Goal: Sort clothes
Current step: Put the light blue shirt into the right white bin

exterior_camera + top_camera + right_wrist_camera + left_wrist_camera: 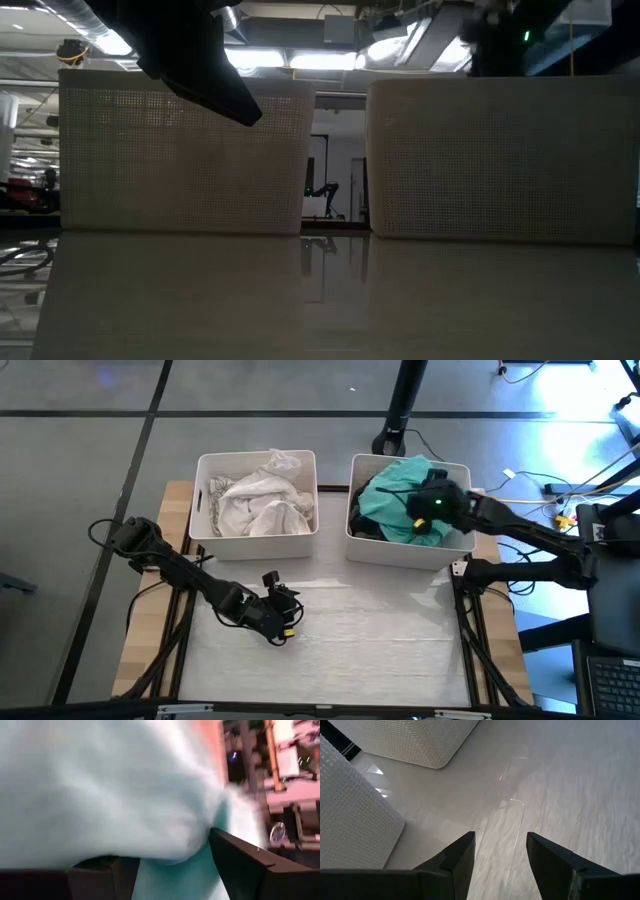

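The left hand point(283, 622) hangs low over the near-left part of the pale worktop point(380, 640), its two dark fingers point(462, 857) standing apart with nothing between them; its wrist view shows only bare worktop past the fingertips and the rounded corners of two perforated white bins. Beyond it, at the far side of the worktop, the left bin point(200, 510) holds the white clothes point(260, 500), a crumpled heap that fills it and rises a little above the far rim. Just beside it, with a narrow gap between, the right bin point(400, 550) holds the coloured clothes: a teal-green garment point(385, 500) lies on top, with dark fabric showing at the bin's near-left corner. The right hand point(432, 520) is over this right bin, right on the heap, with a green light showing on the arm. In its wrist view the fingers point(250, 865) are spread wide, and pale teal fabric point(100, 785) bulges close above and between them; the fingers are not pinched on it. From the low view both bins stand as perforated white walls side by side, and the clothes inside are hidden behind them.
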`<state>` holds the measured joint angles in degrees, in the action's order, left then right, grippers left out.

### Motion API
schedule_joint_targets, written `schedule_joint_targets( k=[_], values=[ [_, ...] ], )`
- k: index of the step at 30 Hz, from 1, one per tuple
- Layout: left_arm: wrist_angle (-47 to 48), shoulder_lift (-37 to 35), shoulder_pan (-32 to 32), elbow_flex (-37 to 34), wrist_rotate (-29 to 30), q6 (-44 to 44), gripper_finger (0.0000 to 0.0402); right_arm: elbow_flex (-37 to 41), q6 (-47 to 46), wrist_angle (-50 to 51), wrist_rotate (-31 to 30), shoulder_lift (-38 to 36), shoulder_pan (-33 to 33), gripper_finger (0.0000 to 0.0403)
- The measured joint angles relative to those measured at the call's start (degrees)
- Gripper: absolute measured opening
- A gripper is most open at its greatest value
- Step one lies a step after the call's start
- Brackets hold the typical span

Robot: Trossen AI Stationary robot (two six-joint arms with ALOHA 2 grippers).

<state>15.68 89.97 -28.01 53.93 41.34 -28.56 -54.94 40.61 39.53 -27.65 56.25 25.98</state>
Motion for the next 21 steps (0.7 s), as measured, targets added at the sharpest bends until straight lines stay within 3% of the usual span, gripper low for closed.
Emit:
schedule_joint_targets(
  k=[7, 12, 15, 17, 21],
  values=[
    [-0.04, 0.0, -0.13, 0.0, -0.02, -0.02, 0.0169, -6.8, -3.36, 3.59, 6.89, -3.94, -8.37, 0.0237],
    [0.01, 0.0, -0.5, 0.0, -0.29, 0.03, 0.0169, -7.14, -6.93, 2.79, 12.6, -5.14, -15.14, 0.0237],
    [0.53, 0.02, -0.46, 0.02, -1.33, 0.0, 0.0169, -7.14, -8.4, 2.65, 12.83, -4.87, -19.92, 0.0237],
    [0.52, 0.02, -0.25, 0.02, -1.33, 0.0, 0.0169, -7.14, -8.71, 2.79, 8.6, -4.62, -22.54, 0.0237],
    [0.52, 0.02, 0.0, 0.02, -1.31, 0.0, 0.0169, -7.19, -9.03, 9.36, -10.06, -4.7, -24.06, 0.0237]
  ],
)
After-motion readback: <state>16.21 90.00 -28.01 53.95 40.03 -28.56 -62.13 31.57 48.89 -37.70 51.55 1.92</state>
